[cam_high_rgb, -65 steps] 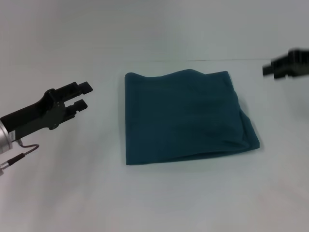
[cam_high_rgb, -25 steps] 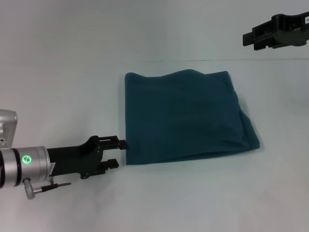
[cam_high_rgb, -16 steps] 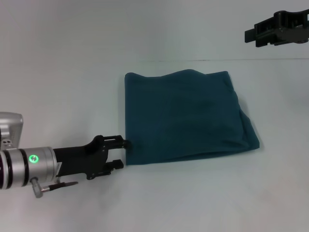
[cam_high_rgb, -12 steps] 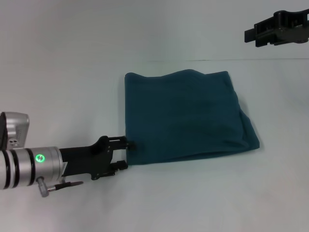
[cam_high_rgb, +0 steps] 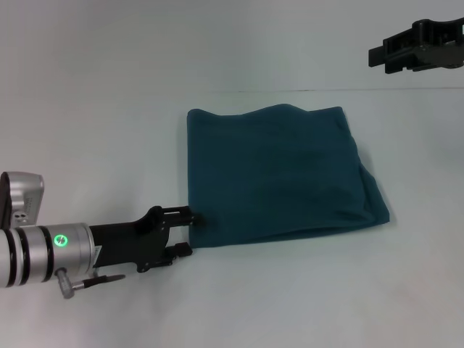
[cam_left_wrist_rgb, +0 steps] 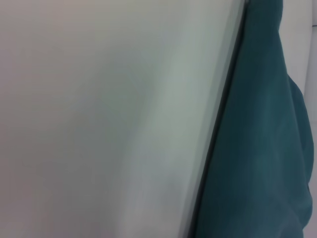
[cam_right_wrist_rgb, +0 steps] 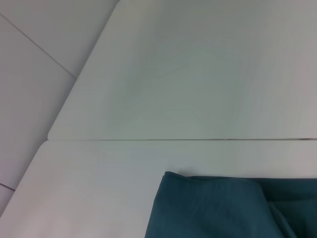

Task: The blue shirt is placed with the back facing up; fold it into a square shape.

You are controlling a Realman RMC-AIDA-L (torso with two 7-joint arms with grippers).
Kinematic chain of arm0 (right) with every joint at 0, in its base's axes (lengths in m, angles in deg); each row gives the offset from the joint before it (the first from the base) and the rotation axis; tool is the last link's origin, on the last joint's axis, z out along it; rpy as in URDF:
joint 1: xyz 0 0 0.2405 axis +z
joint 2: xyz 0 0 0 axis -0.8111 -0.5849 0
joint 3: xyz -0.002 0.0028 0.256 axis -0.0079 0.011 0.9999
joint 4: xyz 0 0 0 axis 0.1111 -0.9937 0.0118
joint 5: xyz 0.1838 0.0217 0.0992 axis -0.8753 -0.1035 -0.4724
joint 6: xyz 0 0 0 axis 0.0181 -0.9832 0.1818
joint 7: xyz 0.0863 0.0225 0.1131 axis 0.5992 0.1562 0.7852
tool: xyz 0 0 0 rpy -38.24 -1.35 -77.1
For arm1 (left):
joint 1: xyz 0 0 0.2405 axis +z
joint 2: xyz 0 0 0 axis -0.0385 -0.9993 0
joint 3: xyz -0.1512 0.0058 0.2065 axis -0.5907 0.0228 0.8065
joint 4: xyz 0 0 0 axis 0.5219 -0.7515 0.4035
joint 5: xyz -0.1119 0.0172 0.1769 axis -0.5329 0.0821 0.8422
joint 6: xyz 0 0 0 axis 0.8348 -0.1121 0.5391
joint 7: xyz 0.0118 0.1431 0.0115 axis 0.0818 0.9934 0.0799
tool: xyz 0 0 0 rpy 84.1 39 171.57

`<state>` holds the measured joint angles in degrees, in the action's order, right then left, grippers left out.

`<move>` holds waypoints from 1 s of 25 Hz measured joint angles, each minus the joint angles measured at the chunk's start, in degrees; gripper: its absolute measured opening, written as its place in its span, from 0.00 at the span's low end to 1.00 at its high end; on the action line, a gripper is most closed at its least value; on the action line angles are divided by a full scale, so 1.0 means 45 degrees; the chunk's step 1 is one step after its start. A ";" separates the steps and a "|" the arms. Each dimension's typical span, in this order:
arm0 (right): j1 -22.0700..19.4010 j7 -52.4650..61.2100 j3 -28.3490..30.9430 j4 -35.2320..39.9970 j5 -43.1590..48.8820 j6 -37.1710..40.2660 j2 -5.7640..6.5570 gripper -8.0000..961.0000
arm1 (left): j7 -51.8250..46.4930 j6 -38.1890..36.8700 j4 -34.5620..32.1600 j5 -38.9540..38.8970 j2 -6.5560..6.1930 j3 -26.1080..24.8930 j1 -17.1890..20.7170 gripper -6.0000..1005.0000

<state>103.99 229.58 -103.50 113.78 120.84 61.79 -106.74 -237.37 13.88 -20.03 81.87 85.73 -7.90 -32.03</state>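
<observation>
— Where does the blue shirt (cam_high_rgb: 279, 174) lie?

— Flat on the white table (cam_high_rgb: 109, 138), already folded into a rough square, a little right of the table's middle in the head view. Its far edge ripples slightly; the right side shows layered folds bulging outward toward the near right corner. The left wrist view catches one long straight edge of it (cam_left_wrist_rgb: 257, 148) against the bare tabletop, and the right wrist view shows a corner (cam_right_wrist_rgb: 223, 206) just short of a seam between two table panels.

— And the left gripper (cam_high_rgb: 186, 230)?

— Low over the table at the shirt's near left corner, reaching in from the left. Its two black fingers are spread apart, the farther fingertip (cam_high_rgb: 190, 215) touching or just beside the fabric's edge (contact is too close to call), the nearer one lying on the table just short of the shirt's near edge. Nothing is pinched between them. A green light glows on the silver wrist behind.

— The right gripper (cam_high_rgb: 377, 56)?

— Held high at the far right, well apart from the shirt; its fingers are partly open.
</observation>
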 joint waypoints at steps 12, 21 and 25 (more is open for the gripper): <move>0.0039 -0.0042 0.0105 -0.0020 -0.0013 -0.0002 -0.0039 0.44 | -0.0080 0.0208 0.0046 0.0018 0.0067 0.0040 -0.0203 0.61; 0.0067 -0.0024 0.0127 -0.0019 -0.0032 0.0090 -0.0089 0.44 | 0.0190 0.0607 0.0502 0.0058 0.0212 0.0067 -0.1103 0.57; 0.0046 0.0001 0.0147 -0.0018 -0.0223 0.0105 -0.0076 0.44 | 0.0371 0.0583 0.0425 0.0034 0.0248 0.0087 -0.1099 0.55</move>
<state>104.20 229.59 -102.84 113.70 119.84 62.26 -107.09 -235.70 16.50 -18.11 82.03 86.85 -7.51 -36.97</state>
